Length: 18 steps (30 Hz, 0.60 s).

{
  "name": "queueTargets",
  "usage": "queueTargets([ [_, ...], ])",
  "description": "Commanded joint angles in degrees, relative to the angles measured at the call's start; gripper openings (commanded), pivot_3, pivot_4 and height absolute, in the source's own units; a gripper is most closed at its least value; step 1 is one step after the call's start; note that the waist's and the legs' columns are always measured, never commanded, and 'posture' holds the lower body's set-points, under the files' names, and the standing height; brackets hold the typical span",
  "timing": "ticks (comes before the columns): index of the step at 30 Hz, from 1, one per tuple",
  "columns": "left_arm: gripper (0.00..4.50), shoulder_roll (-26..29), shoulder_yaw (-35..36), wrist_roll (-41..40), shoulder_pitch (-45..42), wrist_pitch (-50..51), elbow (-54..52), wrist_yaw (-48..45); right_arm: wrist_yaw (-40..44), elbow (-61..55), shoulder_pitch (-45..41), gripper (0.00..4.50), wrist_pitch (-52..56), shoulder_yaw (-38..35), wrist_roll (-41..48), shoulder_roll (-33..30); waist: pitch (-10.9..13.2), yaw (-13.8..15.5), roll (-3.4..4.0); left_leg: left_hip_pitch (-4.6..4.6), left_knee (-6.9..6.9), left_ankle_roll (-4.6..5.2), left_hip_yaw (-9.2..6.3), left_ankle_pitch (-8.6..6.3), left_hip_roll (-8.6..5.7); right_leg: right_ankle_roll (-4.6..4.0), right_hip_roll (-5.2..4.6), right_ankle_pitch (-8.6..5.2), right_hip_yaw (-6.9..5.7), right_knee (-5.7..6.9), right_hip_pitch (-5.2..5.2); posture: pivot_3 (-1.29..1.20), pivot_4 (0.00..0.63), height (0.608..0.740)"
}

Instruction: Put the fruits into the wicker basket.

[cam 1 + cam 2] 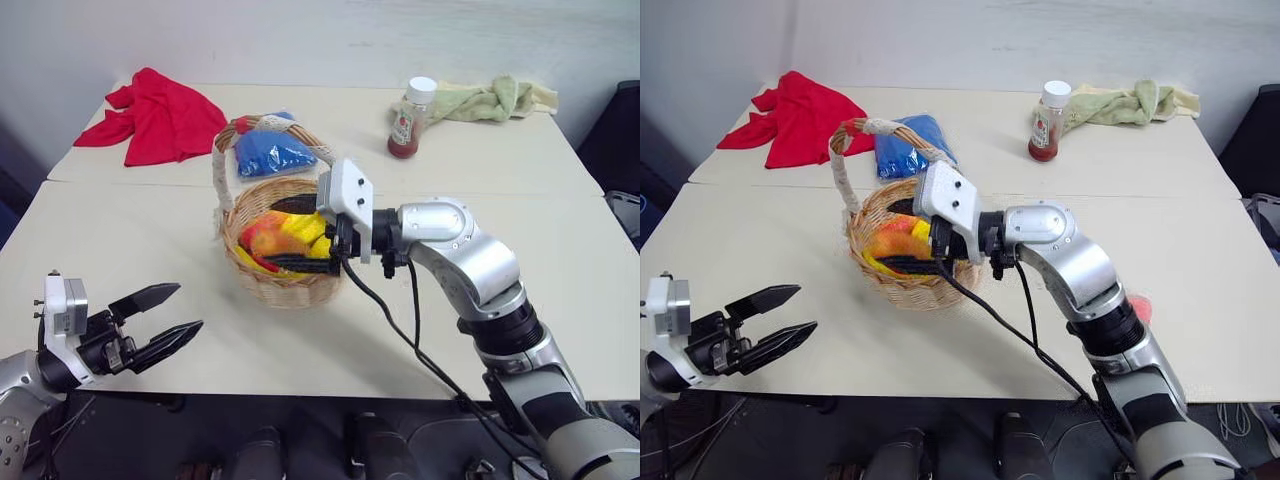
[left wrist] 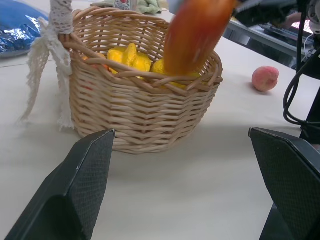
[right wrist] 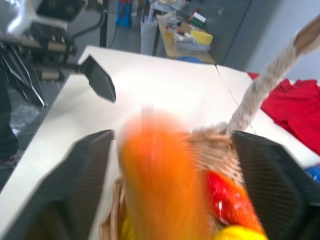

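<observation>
Mango (image 2: 192, 35), long and orange with a red blush, shows blurred just over the rim of the wicker basket (image 1: 285, 285), which stands mid-table with yellow and red fruits (image 2: 131, 57) inside; a pink peach (image 2: 265, 78) lies on the table to the basket's right. The right gripper (image 1: 300, 235) reaches level over the basket from the right, jaws spread wide with the mango loose between them. The left gripper (image 1: 165, 318) hangs near-left, apart, jaws open and empty.

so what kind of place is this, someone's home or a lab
Most likely a lab or workshop, not a home: plain white tables pushed together against a bare wall, a cluttered workbench behind, and staged props like the wicker basket and sauce bottle.
</observation>
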Motion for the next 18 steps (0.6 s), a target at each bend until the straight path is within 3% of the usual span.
queueTargets([
  [1, 4.5, 0.5, 0.0, -1.7, -2.7, -0.1, -1.8, 1.1, 4.3, -4.3, 0.3, 4.46, -2.2, -0.3, 1.1, -1.9, 0.0, 0.1, -0.01, 0.02, 0.0, 0.02, -0.03, 0.0, 0.0, 0.0, 0.02, 0.0, -0.03, 0.03, 0.01, 0.0, 0.15, 0.74],
  [5, 4.5, 1.6, -1.3, -1.4, -4.5, 0.6, -1.6, 0.1, 7.2, -7.4, 3.7, 4.46, -0.8, -5.3, 7.4, -3.5, 0.0, 0.1, -0.02, 0.08, 0.0, -0.03, -0.05, 0.02, 0.03, 0.0, 0.07, 0.0, -0.05, 0.2, 0.01, 0.0, 0.15, 0.74],
  [9, 4.5, 2.7, -3.0, -2.3, -7.4, 1.8, -1.1, -0.7, 13.6, -14.6, 13.0, 4.46, 2.1, -16.0, 19.4, -11.7, 0.0, 0.8, -0.02, 0.06, 0.01, 0.03, -0.1, -0.01, 0.02, 0.0, 0.05, 0.0, -0.12, 0.05, 0.1, 0.0, 0.15, 0.74],
  [11, 4.5, 3.3, -3.7, -3.6, -8.5, 3.4, -0.7, -1.2, 14.3, -15.4, 18.0, 4.46, -3.6, -22.1, 18.9, -14.1, 0.0, 0.9, -0.05, 0.07, 0.04, 0.12, -0.14, -0.04, 0.01, 0.01, 0.02, 0.01, -0.17, -0.1, 0.22, 0.0, 0.15, 0.74],
  [15, 4.5, 4.6, -6.8, -1.1, -10.2, 2.5, 0.8, -4.6, 13.2, -16.0, 32.4, 4.46, -5.1, -36.5, 16.9, -22.2, 0.0, 0.8, -0.02, 0.46, 0.0, 0.18, -0.16, -0.12, 0.01, 0.05, 0.05, 0.03, -0.2, -0.33, 0.71, 0.0, 0.15, 0.74],
  [18, 4.5, 3.7, -11.4, 2.4, -13.0, -0.2, 2.6, -5.7, 9.2, -13.4, 46.6, 4.46, -12.5, -50.6, 11.3, -20.3, 0.0, 0.9, -0.02, 0.57, -0.07, 0.17, -0.16, -0.12, 0.02, 0.04, 0.09, 0.02, -0.2, -0.38, 0.81, 0.0, 0.15, 0.74],
])
